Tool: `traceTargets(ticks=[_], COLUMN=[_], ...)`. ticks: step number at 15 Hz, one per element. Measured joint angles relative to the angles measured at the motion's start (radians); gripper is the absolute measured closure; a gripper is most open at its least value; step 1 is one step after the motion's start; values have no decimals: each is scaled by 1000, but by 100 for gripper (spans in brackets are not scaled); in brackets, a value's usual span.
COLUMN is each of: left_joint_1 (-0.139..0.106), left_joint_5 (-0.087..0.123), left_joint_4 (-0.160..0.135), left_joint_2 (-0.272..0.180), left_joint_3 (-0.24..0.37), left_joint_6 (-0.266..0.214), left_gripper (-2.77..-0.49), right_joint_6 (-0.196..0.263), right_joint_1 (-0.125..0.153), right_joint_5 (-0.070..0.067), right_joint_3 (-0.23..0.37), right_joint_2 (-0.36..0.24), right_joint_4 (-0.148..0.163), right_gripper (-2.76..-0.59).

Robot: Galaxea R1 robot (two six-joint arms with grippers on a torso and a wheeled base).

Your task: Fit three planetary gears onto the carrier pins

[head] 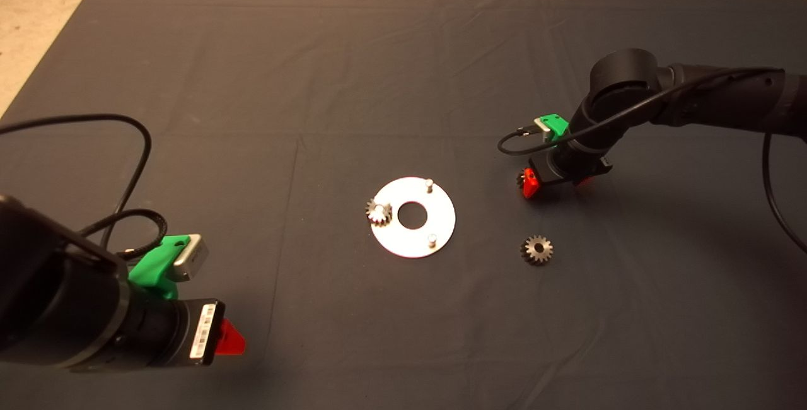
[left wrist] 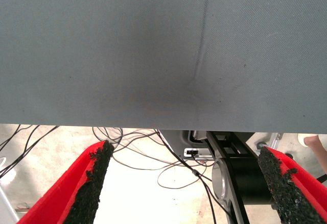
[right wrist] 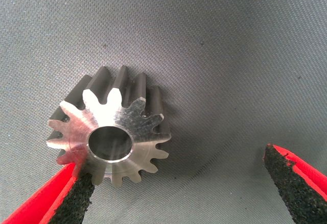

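Right gripper (right wrist: 179,183) stands released over a small silver-grey toothed metal gear (right wrist: 110,132), one pad (right wrist: 76,196) touching its teeth. Centring first should prevent a skewed grasp.

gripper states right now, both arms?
Left gripper: open, empty, parked at the mat's near-left edge.
Right gripper: open, straddling a planetary gear lying on the mat, not gripped yet.

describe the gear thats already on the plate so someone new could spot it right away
Near the middle of the dark mat lies a flat round silver plate with a centre hole. The mounted gear sits at the plate's edge nearest the left arm. The other two pins stand bare.
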Motion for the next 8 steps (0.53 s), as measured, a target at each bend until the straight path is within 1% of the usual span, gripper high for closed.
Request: traceTargets(ticks=[1, 2, 3, 4, 6, 7, 8], left_joint_1=[3, 9, 18, 24, 31, 31, 31], left_joint_5=[0, 0, 0, 0, 0, 0, 0], left_joint_4=[0, 0, 0, 0, 0, 0, 0], left_joint_2=[2, 2, 3, 3, 3, 5, 6], left_joint_3=[0, 0, 0, 0, 0, 0, 0], left_joint_6=[0, 0, 0, 0, 0, 0, 0], left_gripper=[-204, -204, -204, -204, -204, -204, -204], right_joint_6=[0, 0, 0, 0, 0, 0, 0], right_joint_1=[0, 0, 3, 7, 17, 20, 20], right_joint_5=[3, 12, 25, 32, 34, 41, 56], right_joint_3=[0, 0, 0, 0, -9, -21, -35], right_joint_2=[1, 2, 3, 4, 5, 7, 7], right_joint_4=[0, 0, 0, 0, 0, 3, 4], right_gripper=[-240, -240, -240, -240, -240, -240, -239])
